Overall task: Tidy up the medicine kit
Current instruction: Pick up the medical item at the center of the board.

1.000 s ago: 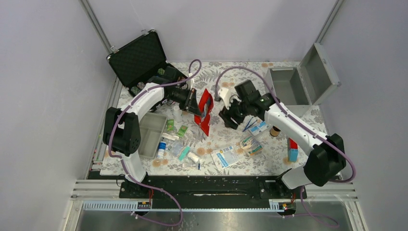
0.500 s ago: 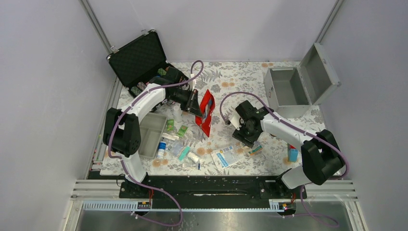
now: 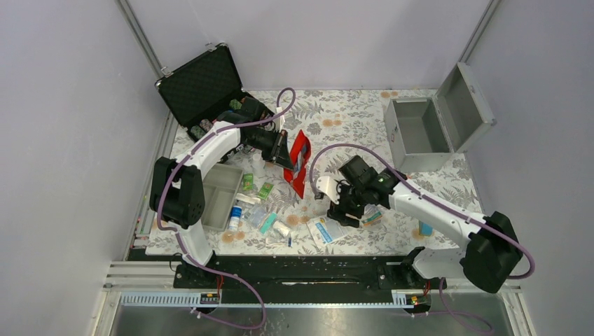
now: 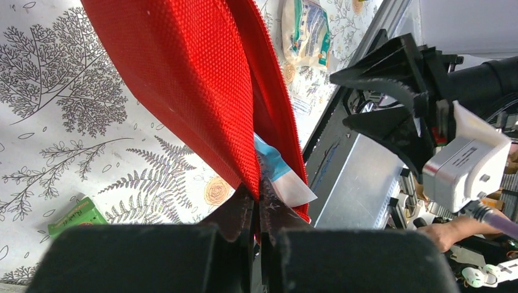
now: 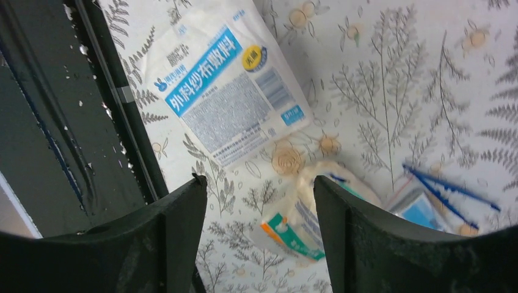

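Observation:
The medicine kit [image 3: 419, 162], a silver-grey metal box, stands open at the back right with its lid [image 3: 466, 105] raised. My left gripper [image 3: 286, 155] is shut on the top edge of the red first-aid pouch [image 3: 301, 157], holding it up open. In the left wrist view the jaws [image 4: 259, 188] pinch the red fabric [image 4: 183, 79], and a white-blue packet [image 4: 278, 174] sticks out of it. My right gripper [image 3: 343, 207] is open and empty, low over the mat. Between its fingers [image 5: 258, 183] lies a small green-orange packet [image 5: 299, 226], next to a white-blue gauze pack [image 5: 229, 91].
A black foam-lined case [image 3: 203, 84] stands open at the back left. A grey tray [image 3: 220, 192] lies at the left with small packets and a bottle [image 3: 263, 213] beside it. A bag with blue tweezers [image 5: 437, 189] and a blue box [image 3: 426, 227] lie at the right.
My right arm has swung away from the red pouch, toward the front, and now hangs over the packets near the gauze pack. My left gripper still holds the pouch in place.

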Controlling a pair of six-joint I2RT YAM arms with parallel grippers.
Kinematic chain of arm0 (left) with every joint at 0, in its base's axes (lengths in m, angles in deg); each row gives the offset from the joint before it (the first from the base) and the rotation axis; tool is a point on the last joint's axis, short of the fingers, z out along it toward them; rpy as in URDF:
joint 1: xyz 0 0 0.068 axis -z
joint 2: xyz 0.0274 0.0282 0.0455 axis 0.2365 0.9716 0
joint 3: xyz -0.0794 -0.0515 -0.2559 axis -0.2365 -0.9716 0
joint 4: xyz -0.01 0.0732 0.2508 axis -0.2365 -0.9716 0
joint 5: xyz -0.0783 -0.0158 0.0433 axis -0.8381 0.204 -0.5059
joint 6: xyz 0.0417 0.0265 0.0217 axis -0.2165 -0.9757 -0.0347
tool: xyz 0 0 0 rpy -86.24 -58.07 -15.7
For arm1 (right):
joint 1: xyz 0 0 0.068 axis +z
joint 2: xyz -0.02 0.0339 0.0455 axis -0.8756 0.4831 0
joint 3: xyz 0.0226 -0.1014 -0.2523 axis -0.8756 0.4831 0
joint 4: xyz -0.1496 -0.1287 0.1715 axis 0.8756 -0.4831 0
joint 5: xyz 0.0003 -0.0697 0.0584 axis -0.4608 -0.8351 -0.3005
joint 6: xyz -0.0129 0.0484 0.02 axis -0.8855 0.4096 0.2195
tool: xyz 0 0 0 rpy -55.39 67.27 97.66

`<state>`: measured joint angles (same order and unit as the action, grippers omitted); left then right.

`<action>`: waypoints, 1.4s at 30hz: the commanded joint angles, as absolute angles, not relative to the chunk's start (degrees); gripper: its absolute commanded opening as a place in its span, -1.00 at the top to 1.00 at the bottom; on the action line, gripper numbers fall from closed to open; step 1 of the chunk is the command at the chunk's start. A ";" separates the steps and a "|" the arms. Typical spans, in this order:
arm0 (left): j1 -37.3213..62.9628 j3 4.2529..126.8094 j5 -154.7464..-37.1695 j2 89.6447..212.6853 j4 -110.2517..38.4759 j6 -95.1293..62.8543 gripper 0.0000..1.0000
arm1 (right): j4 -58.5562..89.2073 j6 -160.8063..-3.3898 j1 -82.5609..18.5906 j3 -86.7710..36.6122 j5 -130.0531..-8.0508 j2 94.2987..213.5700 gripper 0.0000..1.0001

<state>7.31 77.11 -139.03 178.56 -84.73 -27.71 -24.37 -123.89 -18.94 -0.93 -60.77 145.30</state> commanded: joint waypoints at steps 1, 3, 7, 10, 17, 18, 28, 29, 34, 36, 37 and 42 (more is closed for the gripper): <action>6.46 79.40 -139.82 178.13 -84.14 -27.89 1.00 | -19.44 -129.55 -16.78 -0.85 -56.13 147.96 -0.41; 5.89 80.21 -140.14 178.80 -84.28 -26.17 1.00 | -18.79 -129.53 -15.23 -2.23 -54.48 149.06 -0.39; 4.58 86.42 -140.36 181.25 -87.79 -26.75 1.00 | -15.57 -126.41 -10.21 -8.30 -52.89 153.43 -0.35; 3.65 91.09 -140.34 181.59 -89.82 -27.06 1.00 | -13.19 -124.04 -5.87 -13.33 -55.86 158.18 -0.29; -0.95 99.00 -134.55 178.89 -90.44 -24.59 1.00 | -4.64 -104.35 -3.45 -24.57 -53.61 169.81 -0.21; -2.16 99.38 -132.93 178.29 -89.75 -22.72 1.00 | -3.16 -101.37 -3.46 -25.78 -53.23 171.50 -0.21; -13.56 94.43 -134.42 168.73 -82.33 -14.00 1.00 | 0.72 -89.27 -3.48 -35.51 -53.19 185.08 -0.16; -13.63 93.79 -134.96 167.53 -82.28 -14.07 1.00 | 0.02 -89.26 -3.46 -35.71 -52.64 185.17 -0.15; -13.60 90.22 -136.80 163.95 -81.73 -14.34 1.00 | -2.73 -100.27 -3.38 -29.12 -50.99 179.36 -0.10; -13.59 88.57 -137.21 162.99 -80.63 -13.83 1.00 | -4.22 -105.61 -3.33 -25.45 -53.97 175.93 -0.11; -13.59 87.77 -137.45 162.52 -80.16 -13.64 1.00 | -5.48 -107.95 -3.36 -24.17 -56.30 174.62 -0.12; -13.62 84.46 -138.39 161.39 -78.74 -13.34 1.00 | -9.23 -112.70 -5.67 -15.68 -67.39 167.92 -0.15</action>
<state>-13.41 86.22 -135.90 163.48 -82.85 -14.13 -5.82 -106.37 -3.57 -20.51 -58.50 174.19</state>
